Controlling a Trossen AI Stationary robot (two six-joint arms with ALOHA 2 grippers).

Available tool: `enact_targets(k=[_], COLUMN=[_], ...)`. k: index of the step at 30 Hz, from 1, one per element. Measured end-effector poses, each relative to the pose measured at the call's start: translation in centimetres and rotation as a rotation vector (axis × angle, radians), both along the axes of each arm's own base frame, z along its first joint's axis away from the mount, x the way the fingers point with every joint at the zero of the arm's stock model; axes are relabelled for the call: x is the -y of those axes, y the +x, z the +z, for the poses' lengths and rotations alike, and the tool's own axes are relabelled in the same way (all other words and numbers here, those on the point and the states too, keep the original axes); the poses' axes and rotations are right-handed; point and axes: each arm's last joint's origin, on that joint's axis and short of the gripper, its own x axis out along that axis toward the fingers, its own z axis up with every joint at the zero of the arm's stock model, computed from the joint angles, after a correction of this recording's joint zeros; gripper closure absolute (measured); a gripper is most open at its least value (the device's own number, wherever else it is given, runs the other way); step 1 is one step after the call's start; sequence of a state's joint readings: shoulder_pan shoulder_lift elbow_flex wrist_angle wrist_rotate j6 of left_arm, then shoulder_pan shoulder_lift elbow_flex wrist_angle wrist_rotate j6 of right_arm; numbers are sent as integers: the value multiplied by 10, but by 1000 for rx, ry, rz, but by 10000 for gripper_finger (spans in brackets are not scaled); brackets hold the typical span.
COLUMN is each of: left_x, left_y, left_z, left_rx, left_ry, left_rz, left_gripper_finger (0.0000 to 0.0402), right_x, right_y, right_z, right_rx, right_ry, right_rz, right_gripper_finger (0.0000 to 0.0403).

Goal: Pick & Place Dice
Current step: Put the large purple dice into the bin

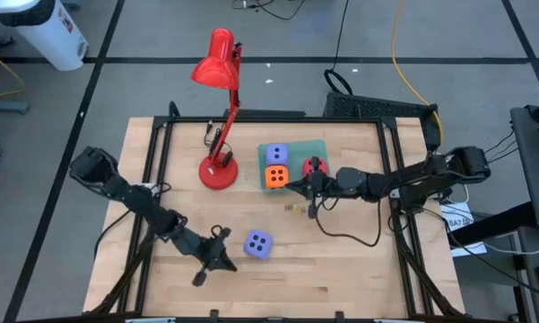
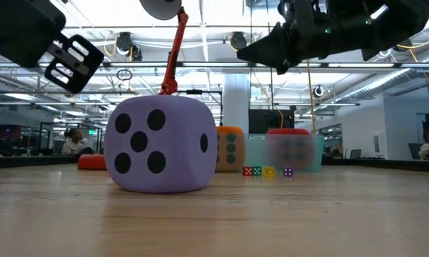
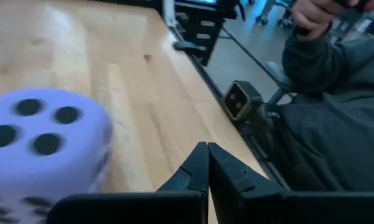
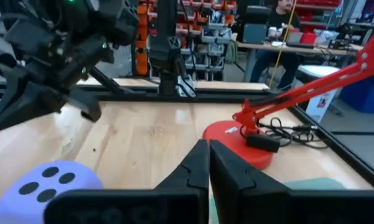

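The left gripper (image 1: 222,252) is hovering near the front of the wooden table (image 1: 341,269), just beside a lavender-blue die (image 1: 258,244) that is sitting alone on the bare wood. Its jaws are pressed together, holding nothing, as the left wrist view shows. In the low view this die is showing 5 dark pips on its near face.

The right gripper (image 1: 310,187) is hanging just above the red die (image 1: 316,166), its jaws also together and empty. The red die is sitting at the edge of a green mat (image 1: 296,146), which also bears the second lavender-blue die (image 1: 276,154) and, touching it in front, the orange die (image 1: 275,177). 4 tiny coloured dice (image 2: 267,171) are lying on the wood near the mat.

A red desk lamp (image 1: 219,108) is standing left of the mat. No writing is readable on these things. A person in a grey sleeve (image 3: 336,112) is showing beyond the table edge.
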State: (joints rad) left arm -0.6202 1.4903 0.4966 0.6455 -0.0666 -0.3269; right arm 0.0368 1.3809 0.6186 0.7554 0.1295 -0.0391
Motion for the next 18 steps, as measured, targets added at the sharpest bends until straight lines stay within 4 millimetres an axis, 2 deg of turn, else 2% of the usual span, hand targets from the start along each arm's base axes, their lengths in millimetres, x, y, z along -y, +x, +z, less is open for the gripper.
enact_targets(k=[3, 9, 13, 18], left_x=[4, -4, -17, -41], left_y=[5, 42, 65, 76], left_z=[-1, -10, -12, -18], left_rx=[-36, -167, -198, -242], left_ry=[10, 27, 2, -32], left_rz=[12, 165, 188, 246], left_gripper_finger=[396, 396, 396, 396], right_x=[-1, -5, -5, -5], right_y=[0, 0, 0, 0], right_z=[1, 3, 3, 2], right_rx=[8, 38, 38, 26], right_ry=[21, 47, 43, 38], right_rz=[2, 14, 15, 16], right_gripper_finger=[400, 399, 399, 399])
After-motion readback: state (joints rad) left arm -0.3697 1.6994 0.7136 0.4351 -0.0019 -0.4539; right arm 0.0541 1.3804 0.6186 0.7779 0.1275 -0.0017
